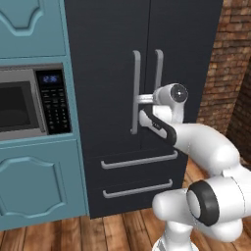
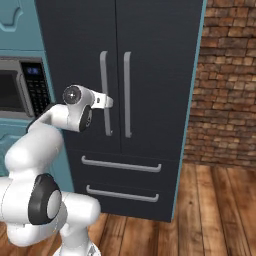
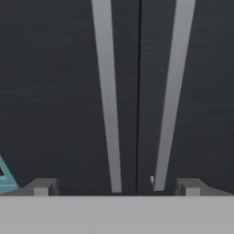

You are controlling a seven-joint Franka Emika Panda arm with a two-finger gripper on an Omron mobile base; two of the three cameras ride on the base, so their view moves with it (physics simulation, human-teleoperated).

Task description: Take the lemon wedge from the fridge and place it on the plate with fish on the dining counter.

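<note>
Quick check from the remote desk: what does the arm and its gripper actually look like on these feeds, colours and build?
The arm is glossy white, built of rounded tubular links, with black bands and a grey cap at the joints. A black strip runs along the forearm link. The wrist ends in a round white housing with a dark centre disc. The gripper has two small grey blocky fingertips. No cables are visible.

The fridge has matt black, faintly grained doors with smooth grey metal-look handles. The cabinets are smooth teal, the floor is wood planks, the wall rough brick, the arm glossy white plastic.
</note>
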